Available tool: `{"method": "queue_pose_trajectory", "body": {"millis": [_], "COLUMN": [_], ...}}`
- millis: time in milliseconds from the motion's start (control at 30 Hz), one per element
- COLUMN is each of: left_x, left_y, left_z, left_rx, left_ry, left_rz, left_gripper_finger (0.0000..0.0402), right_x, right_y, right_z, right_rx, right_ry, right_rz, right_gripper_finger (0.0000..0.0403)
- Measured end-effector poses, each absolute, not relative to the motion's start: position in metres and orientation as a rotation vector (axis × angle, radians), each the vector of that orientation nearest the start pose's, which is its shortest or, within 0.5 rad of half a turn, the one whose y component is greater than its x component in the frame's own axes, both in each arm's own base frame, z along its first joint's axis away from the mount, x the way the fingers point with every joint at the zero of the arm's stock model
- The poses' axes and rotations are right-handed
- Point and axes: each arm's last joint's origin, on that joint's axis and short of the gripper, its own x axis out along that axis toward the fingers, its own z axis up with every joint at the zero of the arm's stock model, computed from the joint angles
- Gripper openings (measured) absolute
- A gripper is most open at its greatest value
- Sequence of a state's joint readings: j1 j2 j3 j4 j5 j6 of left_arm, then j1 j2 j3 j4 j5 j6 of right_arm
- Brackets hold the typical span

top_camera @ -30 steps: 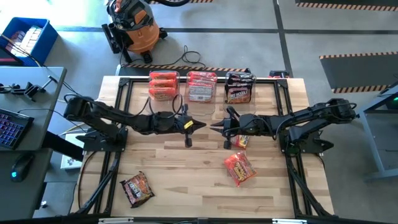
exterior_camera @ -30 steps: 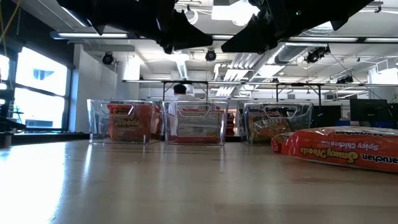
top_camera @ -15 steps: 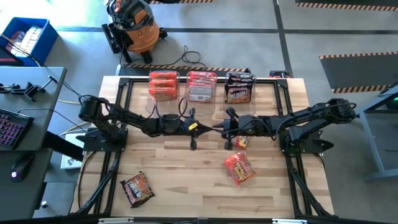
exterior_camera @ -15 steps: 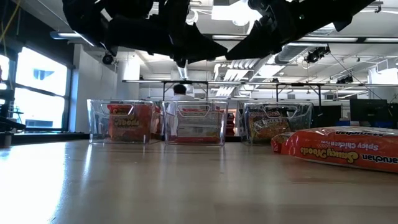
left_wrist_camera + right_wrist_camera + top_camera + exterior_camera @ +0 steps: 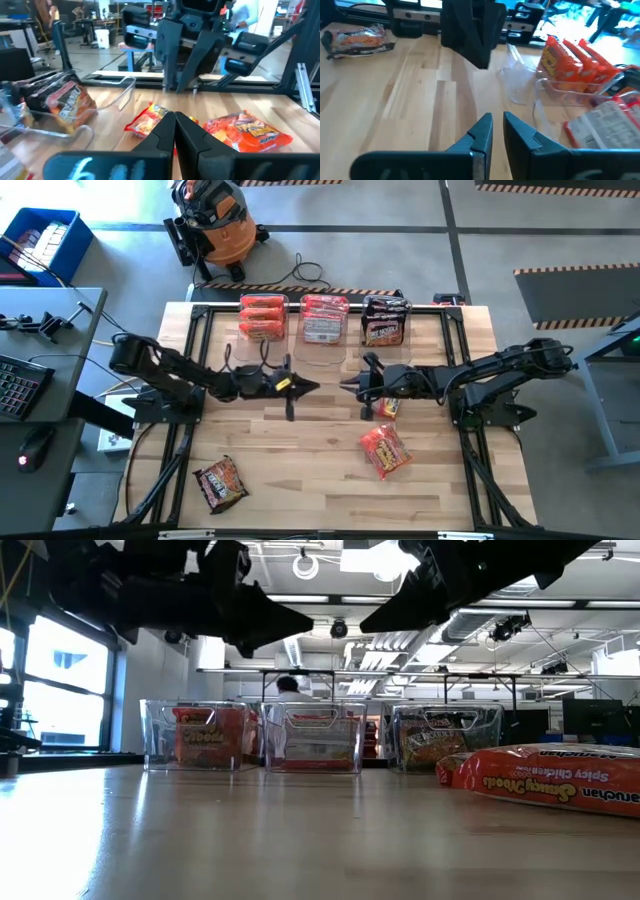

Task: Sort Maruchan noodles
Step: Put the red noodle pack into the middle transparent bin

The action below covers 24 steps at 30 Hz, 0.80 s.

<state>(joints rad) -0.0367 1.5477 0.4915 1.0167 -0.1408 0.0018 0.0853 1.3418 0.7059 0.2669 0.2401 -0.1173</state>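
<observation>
Wooden table [image 5: 300,480], butcher-block top, workshop floor and an orange shop vacuum [image 5: 213,222] beyond its far edge

Item 1: left gripper [image 5: 313,387], raised above mid-table, fingers pressed together, carrying nothing; fingertips [image 5: 172,131] aimed at the right arm across a small gap

Item 2: right gripper [image 5: 345,384], facing it at similar height, jaws a narrow slit apart, nothing seen between them; fingertips [image 5: 485,127] point over bare wood toward the left gripper

Item 3: small orange-yellow packet [image 5: 389,409], lying on the table just beneath and beside the right arm's wrist, partly hidden by it

Item 4: orange-red packet [image 5: 385,450], flat on the table, nearer the front edge, right of centre; unsorted

Item 5: dark brown packet [image 5: 220,483], front left, well apart from both arms; unsorted

Item 6: three clear bins along the far edge: left bin [image 5: 262,317] holding orange-red packets, middle bin [image 5: 323,319] red-and-white ones, right bin [image 5: 385,321] dark ones

Condition: sorting judged mostly done, three packets loose

Risks: the grippers sit tip to tip, so either arm advancing could strike the other. The right arm lowering straight down could crush or shove the packet under its wrist. Crinkly film may slip from a shallow pinch. The dark packet belongs in the bin farthest from it, a long carry across both arms
</observation>
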Motion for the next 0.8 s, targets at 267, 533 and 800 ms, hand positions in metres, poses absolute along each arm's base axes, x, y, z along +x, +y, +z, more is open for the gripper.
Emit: {"method": "queue_pose_trajectory", "body": {"millis": [267,533,800], "left_x": [0.275,0.275,0.275], "left_y": [-0.012,-0.013,-0.012], "left_z": [0.185,0.181,0.179], "left_rx": [0.003,-0.025,-0.085], "left_ry": [0.019,0.057,0.076], "left_rz": [0.083,0.080,0.085], "left_gripper_finger": [0.0000,0.0000,0.0000], "right_x": [0.278,0.255,0.218], "right_y": [0.039,0.070,0.060], "right_z": [0.230,0.201,0.166], "right_rx": [-0.301,-0.305,-0.117], "right_ry": [0.371,0.266,0.101], "right_rz": [-0.201,-0.071,-0.004], "right_gripper_finger": [0.0023,0.0002,0.0000]}}
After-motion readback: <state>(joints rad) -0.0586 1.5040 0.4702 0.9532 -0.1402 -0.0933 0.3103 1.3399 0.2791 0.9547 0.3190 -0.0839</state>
